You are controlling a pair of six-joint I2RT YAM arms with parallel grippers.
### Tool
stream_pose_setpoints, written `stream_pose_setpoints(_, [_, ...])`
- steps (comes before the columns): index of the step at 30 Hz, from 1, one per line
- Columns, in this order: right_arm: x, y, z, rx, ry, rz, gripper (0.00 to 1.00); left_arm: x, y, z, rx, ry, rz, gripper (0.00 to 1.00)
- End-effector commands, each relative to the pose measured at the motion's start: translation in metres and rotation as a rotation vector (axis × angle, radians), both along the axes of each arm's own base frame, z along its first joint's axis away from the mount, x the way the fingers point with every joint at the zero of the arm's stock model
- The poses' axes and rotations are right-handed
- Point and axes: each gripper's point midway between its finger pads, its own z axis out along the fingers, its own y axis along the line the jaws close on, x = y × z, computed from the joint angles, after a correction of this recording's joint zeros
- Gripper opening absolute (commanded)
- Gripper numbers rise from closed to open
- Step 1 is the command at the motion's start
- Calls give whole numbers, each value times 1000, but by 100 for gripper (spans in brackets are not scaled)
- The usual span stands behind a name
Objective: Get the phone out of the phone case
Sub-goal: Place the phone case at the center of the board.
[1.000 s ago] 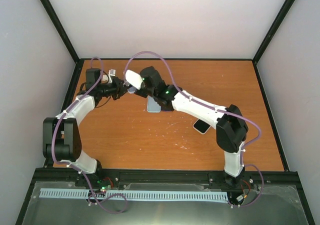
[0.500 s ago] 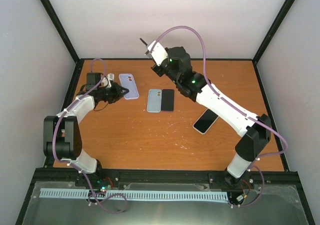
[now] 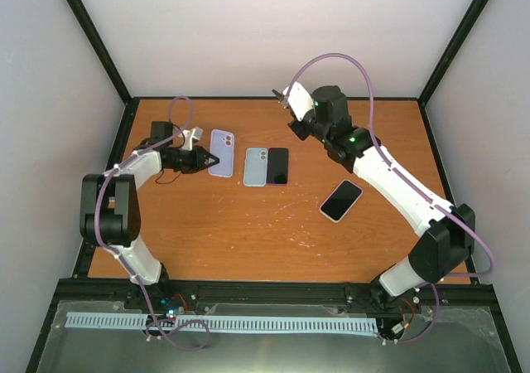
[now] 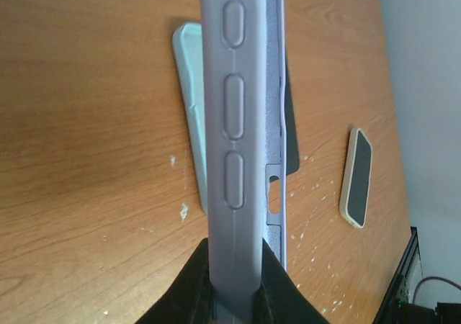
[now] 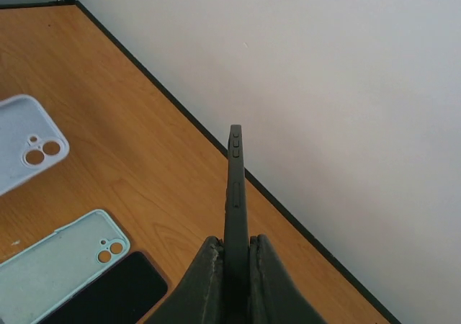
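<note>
Phone (image 5: 235, 173) – free of its case, pinched edge-on in the right gripper (image 5: 235, 243) high over the table (image 3: 248, 232) at twelve o'clock – could slip from that thin hold and drop, as might the lilac case (image 4: 232, 122) clamped by the left gripper (image 4: 234, 255) at ten o'clock.

I count two cases: a lilac case (image 3: 222, 145) at nine o'clock and a mint case (image 3: 256, 167) near centre. Three phones too: a black phone (image 3: 278, 166) beside the mint, a cream-edged phone (image 3: 341, 201) at four o'clock, a dark phone (image 5: 235, 187) at one o'clock.
</note>
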Motion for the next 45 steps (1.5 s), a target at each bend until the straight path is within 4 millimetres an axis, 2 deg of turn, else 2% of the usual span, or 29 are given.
stream_pose_setpoints(1, [-10,-8,31,63,-67,15,3,8,-4,-11,-25,1,-80,1])
stream_pose_setpoints(10, [-8,-17,23,57,-43,-5,3,21,-7,-50,-57,100,-83,0])
stream_pose_setpoints(24, [-3,-18,9,51,4,3,3,28,-15,-85,-62,194,-72,1])
stream_pose_setpoints(34, [-3,-15,5,56,22,13,3,27,-30,-98,-36,240,-69,2])
stream_pose_setpoints(40, [-4,-16,3,52,28,15,3,32,-31,-104,-17,260,-43,2])
stream_pose_setpoints(42, [-4,-16,2,50,30,15,3,32,-30,-106,-2,267,-34,6])
stream_pose_setpoints(45, [-4,-16,2,50,29,17,3,32,-29,-107,26,269,-16,21])
